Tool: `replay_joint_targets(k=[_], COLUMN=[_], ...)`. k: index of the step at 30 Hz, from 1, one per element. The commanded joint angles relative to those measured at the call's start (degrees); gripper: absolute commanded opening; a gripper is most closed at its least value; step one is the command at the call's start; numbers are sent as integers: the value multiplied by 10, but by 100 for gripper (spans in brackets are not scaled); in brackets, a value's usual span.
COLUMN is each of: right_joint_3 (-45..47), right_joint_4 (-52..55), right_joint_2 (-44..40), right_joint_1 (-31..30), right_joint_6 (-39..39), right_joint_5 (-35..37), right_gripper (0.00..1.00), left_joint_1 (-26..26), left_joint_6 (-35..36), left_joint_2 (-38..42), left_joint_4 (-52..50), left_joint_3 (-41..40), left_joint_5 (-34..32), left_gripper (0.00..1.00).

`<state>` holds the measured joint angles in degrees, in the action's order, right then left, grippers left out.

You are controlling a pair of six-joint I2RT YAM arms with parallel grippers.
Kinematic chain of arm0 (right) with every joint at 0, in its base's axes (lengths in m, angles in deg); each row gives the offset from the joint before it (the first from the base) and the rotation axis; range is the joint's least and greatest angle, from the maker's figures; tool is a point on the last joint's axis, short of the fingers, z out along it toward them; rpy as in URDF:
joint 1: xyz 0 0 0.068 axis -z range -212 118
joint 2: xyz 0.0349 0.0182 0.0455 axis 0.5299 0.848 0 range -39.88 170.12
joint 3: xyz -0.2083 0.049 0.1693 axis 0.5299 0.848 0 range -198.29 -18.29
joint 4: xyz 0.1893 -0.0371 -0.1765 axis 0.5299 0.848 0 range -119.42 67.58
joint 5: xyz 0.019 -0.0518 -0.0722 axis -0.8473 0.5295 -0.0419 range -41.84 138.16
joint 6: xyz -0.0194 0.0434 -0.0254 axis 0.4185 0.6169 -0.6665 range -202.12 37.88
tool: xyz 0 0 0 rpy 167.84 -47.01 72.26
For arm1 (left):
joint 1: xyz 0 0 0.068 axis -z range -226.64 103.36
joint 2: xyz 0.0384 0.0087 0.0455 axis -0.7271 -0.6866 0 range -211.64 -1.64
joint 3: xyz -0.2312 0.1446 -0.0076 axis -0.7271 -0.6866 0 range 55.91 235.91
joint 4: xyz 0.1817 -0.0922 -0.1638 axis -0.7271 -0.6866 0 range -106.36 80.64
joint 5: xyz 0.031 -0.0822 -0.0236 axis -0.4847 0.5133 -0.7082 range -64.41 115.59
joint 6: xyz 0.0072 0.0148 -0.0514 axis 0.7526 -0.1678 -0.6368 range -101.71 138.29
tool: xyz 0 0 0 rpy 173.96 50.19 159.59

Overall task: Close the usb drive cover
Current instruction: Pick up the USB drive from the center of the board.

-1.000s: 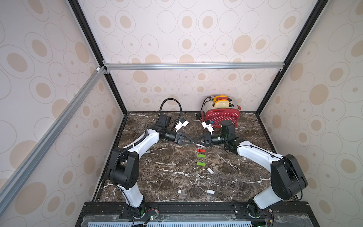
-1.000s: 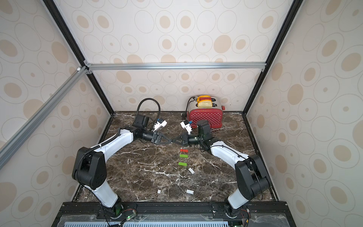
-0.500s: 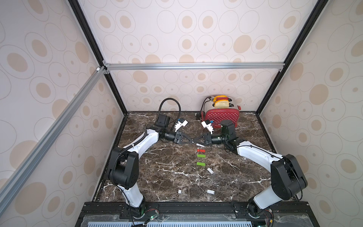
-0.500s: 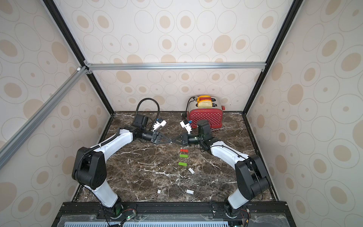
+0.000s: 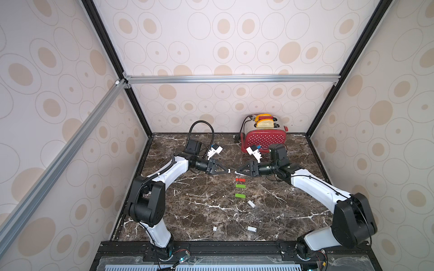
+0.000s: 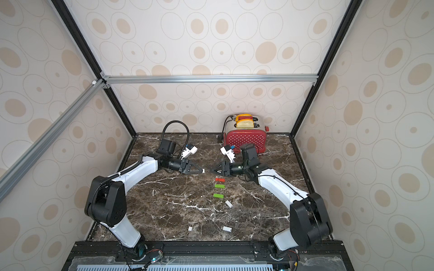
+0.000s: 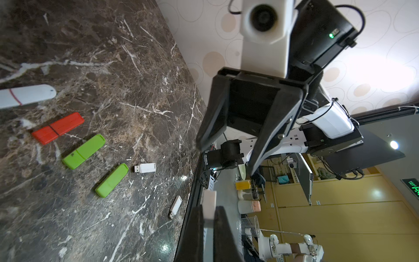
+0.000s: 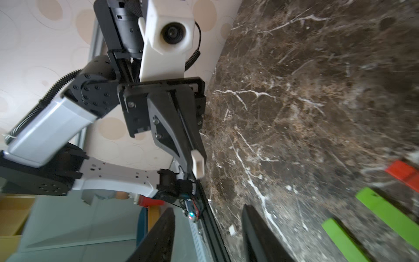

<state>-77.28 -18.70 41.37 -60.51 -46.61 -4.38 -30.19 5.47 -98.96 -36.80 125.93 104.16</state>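
Pins a small white usb cover (image 7: 209,203) between the fingertips of the left gripper (image 7: 209,214), jaws drawn almost together on it, above the middle of the marble table (image 5: 187,211). Points that cover at the right gripper (image 5: 237,170), tip facing tip, near but not touching in both top views. Shows the right gripper's jaws spread apart with nothing between them. Finds the white usb drive (image 7: 25,95), ringed by a thin red line, down at the marble just below the right gripper's tips, free of both grippers, its far end cut off by the left wrist view. Ranges beside it, toward the robot's base, a red drive (image 5: 240,179), a green drive (image 5: 240,186) and a second green drive (image 5: 240,195), all capped, then an uncapped white drive (image 5: 251,203). Sets a red toaster (image 5: 265,140) at the back wall.
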Motion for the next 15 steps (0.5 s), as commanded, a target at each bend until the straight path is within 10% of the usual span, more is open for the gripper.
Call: replay_joint_targets(k=[1,9,15], right_joint_3=[-15,2,9], right_joint_4=[233,376,375], right_joint_2=[-37,18,82], right_joint_1=[-1,-93,-110], right_joint_6=[-197,-269,-262], right_joint_5=[122,382,422], right_gripper=[54,63,60], left_joint_1=[-19,-19,-20], left_joint_6=[23,-23,-67], left_joint_2=[15,15,-6], left_joint_4=[-75,-42,-5], left_joint_3=[3,-57,-73], left_joint_5=[24,49,62], left_gripper=[0,0,0])
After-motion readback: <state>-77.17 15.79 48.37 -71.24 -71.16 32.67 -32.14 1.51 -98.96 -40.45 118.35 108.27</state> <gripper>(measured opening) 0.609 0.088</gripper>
